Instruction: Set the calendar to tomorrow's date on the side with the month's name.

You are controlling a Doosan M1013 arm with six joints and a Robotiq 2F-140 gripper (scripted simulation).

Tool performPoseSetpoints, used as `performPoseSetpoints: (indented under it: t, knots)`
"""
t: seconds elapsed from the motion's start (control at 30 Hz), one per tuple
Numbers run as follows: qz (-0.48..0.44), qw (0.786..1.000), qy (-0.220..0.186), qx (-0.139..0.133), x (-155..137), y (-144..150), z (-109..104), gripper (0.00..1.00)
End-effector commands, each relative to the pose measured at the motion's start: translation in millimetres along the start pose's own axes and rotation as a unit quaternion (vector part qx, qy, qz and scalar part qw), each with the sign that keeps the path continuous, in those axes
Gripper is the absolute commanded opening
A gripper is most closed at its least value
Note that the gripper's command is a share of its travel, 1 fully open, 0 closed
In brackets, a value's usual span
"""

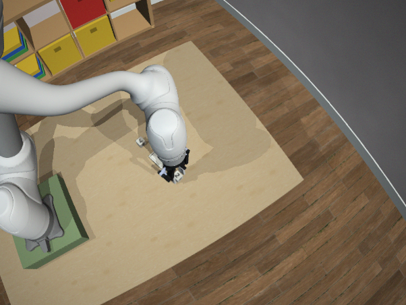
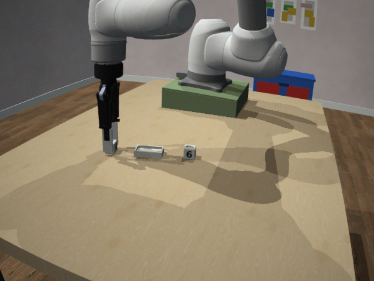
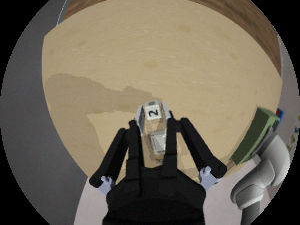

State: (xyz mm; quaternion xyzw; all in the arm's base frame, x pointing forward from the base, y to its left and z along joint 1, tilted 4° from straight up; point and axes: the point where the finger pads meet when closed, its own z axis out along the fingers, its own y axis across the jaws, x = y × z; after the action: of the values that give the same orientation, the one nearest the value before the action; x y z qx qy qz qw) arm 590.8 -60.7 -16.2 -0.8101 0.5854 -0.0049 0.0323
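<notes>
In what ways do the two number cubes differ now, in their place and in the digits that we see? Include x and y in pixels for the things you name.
The cube by the gripper [image 1: 172,171] [image 2: 110,138] [image 3: 153,116] shows 2 on top [image 1: 177,175] [image 3: 153,112]; the other cube [image 1: 140,142] [image 2: 189,152] shows 6 on a side. The first stands between the fingers, the other apart. Both are whitish with dark digits.

Around the green block [image 1: 72,219] [image 2: 199,99] [image 3: 255,134] I see moderate, warm light, with overlapping, crisp-edged arm shadows beyond it. The wall behind it looks dim. 1 view, the wrist's, bends straight edges inside a black round border; its small details look soft.
</notes>
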Motion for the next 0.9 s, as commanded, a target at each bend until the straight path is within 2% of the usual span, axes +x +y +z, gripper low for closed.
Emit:
performPoseSetpoints:
  t: [0.0, 0.3, 0.33, 0.87]
  knots:
    - [0.0, 1.0, 0.0, 0.0, 0.0, 0.0, -0.1, 0.28]
    - [0.0, 1.0, 0.0, 0.0, 0.0, 0.0, -0.1, 0.28]
    - [0.0, 1.0, 0.0, 0.0, 0.0, 0.0, -0.1, 0.16]
    - [0.0, 1.0, 0.0, 0.0, 0.0, 0.0, -0.1, 0.16]
